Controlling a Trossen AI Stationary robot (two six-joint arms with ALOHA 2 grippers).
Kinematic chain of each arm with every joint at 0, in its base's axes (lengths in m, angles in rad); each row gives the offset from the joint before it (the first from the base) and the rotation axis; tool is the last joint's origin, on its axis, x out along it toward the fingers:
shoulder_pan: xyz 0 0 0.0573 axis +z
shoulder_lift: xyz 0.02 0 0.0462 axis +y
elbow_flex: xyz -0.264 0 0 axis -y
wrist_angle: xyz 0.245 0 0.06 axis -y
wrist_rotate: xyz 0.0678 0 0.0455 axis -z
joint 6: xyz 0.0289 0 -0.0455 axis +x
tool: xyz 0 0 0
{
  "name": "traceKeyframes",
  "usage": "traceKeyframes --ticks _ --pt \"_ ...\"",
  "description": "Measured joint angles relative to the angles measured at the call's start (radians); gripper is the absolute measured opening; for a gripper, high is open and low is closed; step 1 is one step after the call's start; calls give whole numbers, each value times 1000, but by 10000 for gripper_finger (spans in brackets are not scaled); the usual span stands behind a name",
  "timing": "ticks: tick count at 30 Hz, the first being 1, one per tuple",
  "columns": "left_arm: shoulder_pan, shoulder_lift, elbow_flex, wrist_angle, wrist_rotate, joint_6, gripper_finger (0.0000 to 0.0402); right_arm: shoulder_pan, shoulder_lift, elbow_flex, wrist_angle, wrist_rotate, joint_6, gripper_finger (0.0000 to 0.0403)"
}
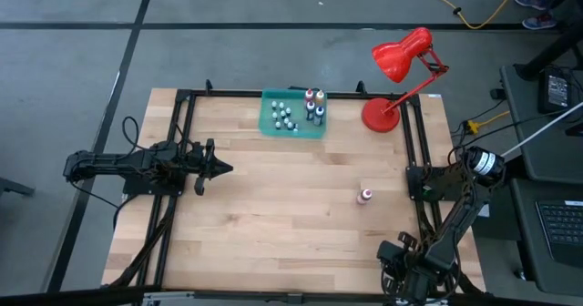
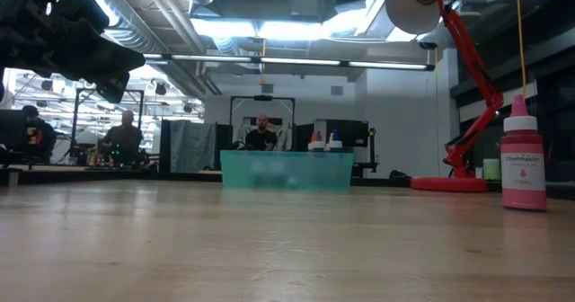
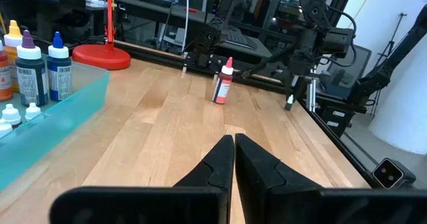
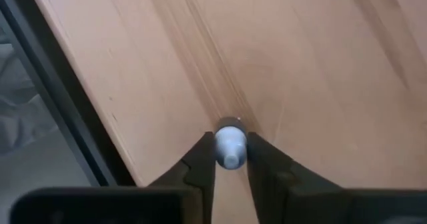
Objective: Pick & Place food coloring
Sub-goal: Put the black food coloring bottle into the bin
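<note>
A pink food coloring bottle (image 1: 365, 196) stood alone on the desk (image 1: 273, 224), well apart from the teal tray (image 1: 293, 115) and red desk lamp (image 1: 401, 69). The left gripper (image 3: 233, 159) had clenched jaws; the right gripper (image 4: 231, 159) grasped a small white bottle (image 4: 230, 146).

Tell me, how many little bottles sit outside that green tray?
2. A pink bottle stands alone on the table, right of centre; a small pale bottle is pinched in the right gripper's jaws by the table's edge. Others may be hidden.

grey floor (image 1: 273, 42), ceiling strip lights (image 2: 296, 62), people at desks (image 2: 121, 138).
</note>
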Motion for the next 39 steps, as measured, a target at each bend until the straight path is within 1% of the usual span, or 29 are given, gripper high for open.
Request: traceKeyframes --ticks 3,6,9,11,13,16,19,24,27,31,34,38,39 --pt "0 0 0 0 0 0 13 0 0 1 1 4 0 59" --pt "0 0 0 0 0 0 12 -1 0 7 0 2 0 59" --pt "0 0 0 0 0 0 10 -7 -6 30 -3 -1 -20 72" --pt "0 0 0 0 0 0 11 -17 -28 47 -15 -1 -39 77" --pt "0 0 0 0 0 0 13 -35 -62 64 -38 24 -70 76" --pt "0 0 0 0 0 0 12 -75 -129 98 -103 95 -157 64" --pt "0 0 0 0 0 0 10 -138 -211 139 -186 161 -282 61" --pt "0 0 0 0 0 0 9 -293 -341 209 -257 180 -599 73" --pt "0 0 0 0 0 0 11 -409 -387 247 -260 138 -813 71" --pt "0 0 0 0 -7 0 13 -581 -403 300 -261 24 -1059 63" --pt "0 0 0 36 -57 -11 11 -702 -390 336 -261 -39 -1178 66" --pt "0 0 0 90 -69 -123 11 -827 -361 367 -259 -111 -1312 71" --pt "0 0 0 94 -90 -139 12 -856 -350 373 -259 -137 -1347 71"
